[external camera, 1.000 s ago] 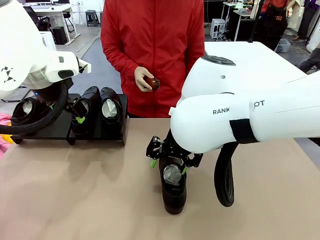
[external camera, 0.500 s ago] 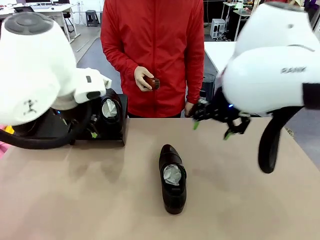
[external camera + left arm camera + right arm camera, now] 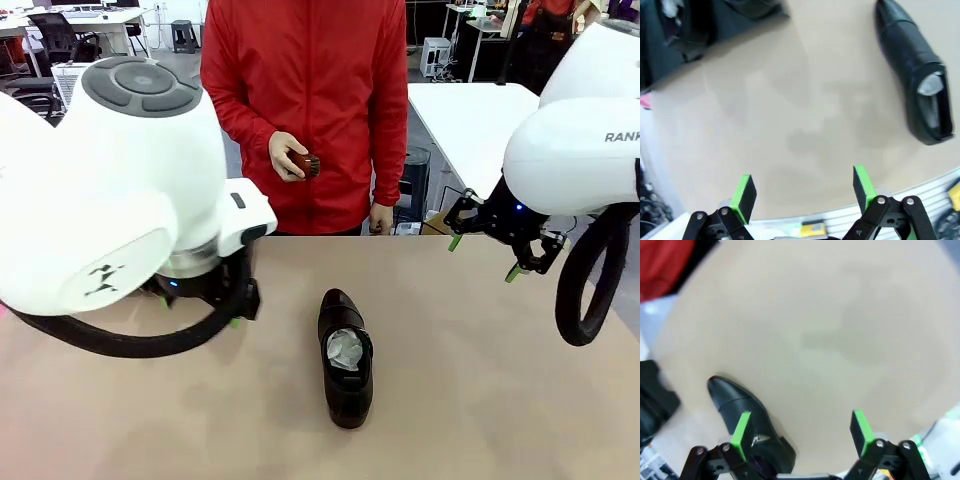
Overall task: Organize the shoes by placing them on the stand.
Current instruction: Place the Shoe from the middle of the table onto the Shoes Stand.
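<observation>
One glossy black shoe (image 3: 345,355) stuffed with white paper lies alone mid-table, toe toward the person. My right gripper (image 3: 484,257) hovers open and empty above the table's right side, well clear of it. The right wrist view has that shoe (image 3: 740,405) low on the left, behind one of the fingers of the open right gripper (image 3: 802,429). My left arm (image 3: 130,200) fills the left of the front view and covers the stand. In the left wrist view the left gripper (image 3: 804,189) is open over bare table, the shoe (image 3: 917,95) at right, the dark stand (image 3: 665,60) with blurred shoes at the top left.
A person in a red jacket (image 3: 305,90) stands at the far edge holding a small brown brush (image 3: 305,165). The tan tabletop (image 3: 500,400) is bare around the lone shoe. A dark shape (image 3: 655,400) sits at the left edge of the right wrist view.
My right gripper rose and swung off to the right. My left arm drew back from the stand toward the table's near left, now covering it.
</observation>
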Motion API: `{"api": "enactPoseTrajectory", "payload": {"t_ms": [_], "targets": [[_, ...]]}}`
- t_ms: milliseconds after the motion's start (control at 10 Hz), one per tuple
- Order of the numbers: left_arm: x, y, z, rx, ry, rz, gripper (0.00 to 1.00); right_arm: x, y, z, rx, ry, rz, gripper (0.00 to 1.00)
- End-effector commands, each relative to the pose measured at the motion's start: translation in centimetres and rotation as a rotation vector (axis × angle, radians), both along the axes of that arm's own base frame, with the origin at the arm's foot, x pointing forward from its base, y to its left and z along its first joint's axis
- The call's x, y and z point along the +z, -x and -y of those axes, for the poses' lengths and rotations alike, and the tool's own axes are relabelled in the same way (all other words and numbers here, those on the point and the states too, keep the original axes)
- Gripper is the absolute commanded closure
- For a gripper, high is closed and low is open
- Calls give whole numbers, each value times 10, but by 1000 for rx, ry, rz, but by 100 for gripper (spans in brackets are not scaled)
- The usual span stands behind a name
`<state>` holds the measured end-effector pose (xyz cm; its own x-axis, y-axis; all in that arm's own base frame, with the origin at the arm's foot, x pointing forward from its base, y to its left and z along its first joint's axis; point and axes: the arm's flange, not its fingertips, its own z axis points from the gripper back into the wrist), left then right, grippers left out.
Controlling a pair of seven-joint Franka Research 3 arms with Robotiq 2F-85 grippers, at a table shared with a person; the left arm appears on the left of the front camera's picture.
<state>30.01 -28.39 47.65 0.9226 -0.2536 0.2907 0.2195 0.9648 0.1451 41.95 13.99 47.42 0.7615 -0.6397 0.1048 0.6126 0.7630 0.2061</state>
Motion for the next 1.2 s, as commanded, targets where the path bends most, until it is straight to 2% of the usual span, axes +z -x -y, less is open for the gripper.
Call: {"api": "enactPoseTrajectory", "payload": {"t_ms": [0, 100, 200, 300, 400, 500, 600, 700, 900, 1100], "targets": [[-11, -11, 22, 43, 213, -56, 0, 9, 3, -18, 86, -5, 19, 0], [-24, -12, 29, 3, 272, -110, 0, 9, 3, -18, 86, -5, 19, 0], [-34, -13, 34, 9, 281, -124, 0, 9, 3, -18, 86, -5, 19, 0], [-41, -15, 39, 10, 300, -127, 0, 9, 3, -18, 86, -5, 19, 0], [-39, -16, 39, -90, 257, -83, 0, 9, 3, -18, 86, -5, 19, 0], [-36, -12, 43, 30, 273, -115, 0, 9, 3, -18, 86, -5, 19, 0], [-42, -15, 45, -8, 273, -112, 0, 9, 3, -18, 86, -5, 19, 0], [-43, -16, 53, -10, 209, -144, 0, 9, 3, -18, 86, -5, 19, 0], [-52, -24, 77, -4, 251, -190, 0, 9, 3, -18, 86, -5, 19, 0], [-63, -33, 91, 27, 241, -203, 0, 9, 3, -18, 86, -5, 19, 0]]}}
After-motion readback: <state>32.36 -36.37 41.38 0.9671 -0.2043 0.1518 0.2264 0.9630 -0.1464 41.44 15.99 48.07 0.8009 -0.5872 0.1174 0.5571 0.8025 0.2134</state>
